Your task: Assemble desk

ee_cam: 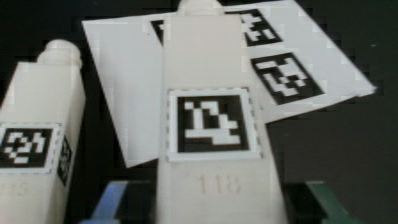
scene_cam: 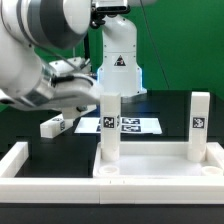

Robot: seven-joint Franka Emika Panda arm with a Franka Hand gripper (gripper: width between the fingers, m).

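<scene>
- Your desk top [scene_cam: 160, 172] is a wide, flat tray of smooth white plastic with a raised rim. It lies on the black counter [scene_cam: 75, 145], low in the exterior view and toward that view's right.
- The held leg [scene_cam: 109, 130] is a plain white rectangular block. It is lifted just above the counter, outside the tray, on the exterior view's left.
- Your gripper [ee_cam: 217, 203] is clamped on this leg, and its dark fingers [ee_cam: 121, 205] press on the two sides in the wrist view.
- A square black-and-white tag [ee_cam: 214, 122] sits on the leg's face. Below it are faint raised figures.
- Two other legs [scene_cam: 200, 125] of the same shape, also tagged, stand upright at the tray's two ends.
- A loose leg [scene_cam: 55, 125] lies flat on the counter under the arm, apart from the tray.
- The marker board [scene_cam: 138, 125], thin and matt white with printed tags, lies behind the held leg, which covers part of it.
- A long white border rail [scene_cam: 30, 165] runs just beside the tray on the exterior view's left.
- A white robot base [scene_cam: 120, 60] with a dark triangle sign stands at the back before a green wall.
</scene>
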